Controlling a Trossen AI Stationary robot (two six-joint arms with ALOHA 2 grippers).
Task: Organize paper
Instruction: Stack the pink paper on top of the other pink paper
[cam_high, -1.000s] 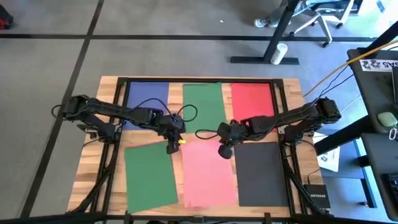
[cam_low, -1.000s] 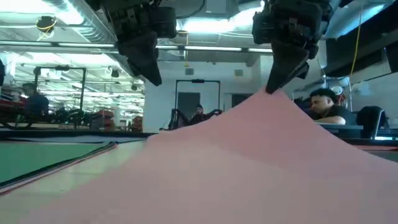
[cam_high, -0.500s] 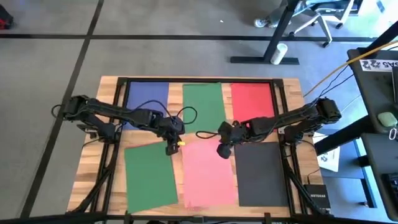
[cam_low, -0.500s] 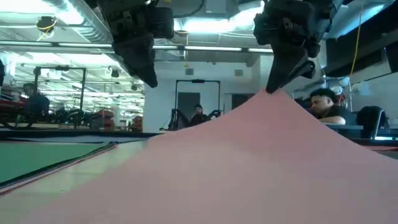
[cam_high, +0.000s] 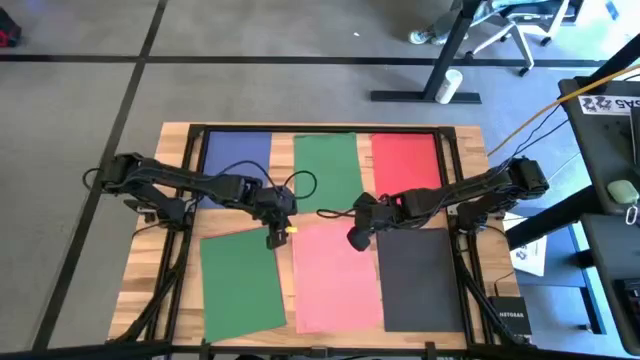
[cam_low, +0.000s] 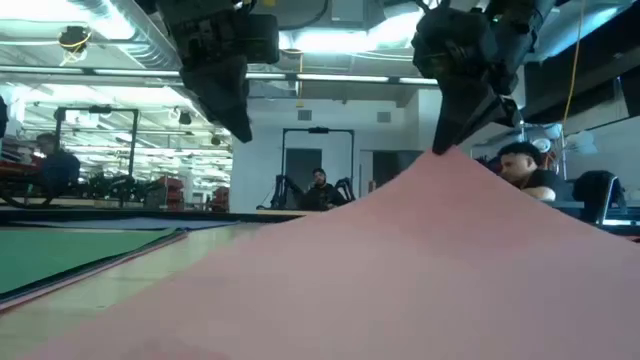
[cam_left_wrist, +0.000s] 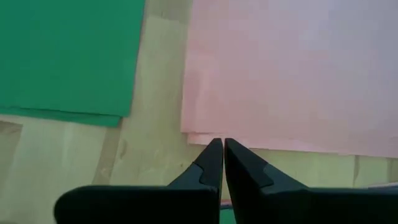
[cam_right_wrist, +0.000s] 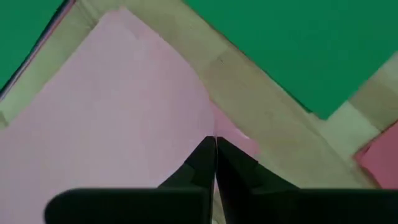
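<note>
Paper: salmon pink sheet (cam_high: 335, 278) pinched at its far right corner by right gripper (cam_high: 356, 238), lifted.
Left gripper (cam_high: 274, 238) closed, empty, above far left corner; next, presumably drag square, aligned between green sheet (cam_high: 241, 283) and dark sheet (cam_high: 421, 278).

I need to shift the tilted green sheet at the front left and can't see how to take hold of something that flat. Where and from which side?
Best guess: a corner. The tilted green sheet lies flat on the table, so no face offers a hold. Its far right corner sits closest to the left end effector, which is shut; pinch it from above and peel it up, as the right end effector holds the pink sheet.
</note>
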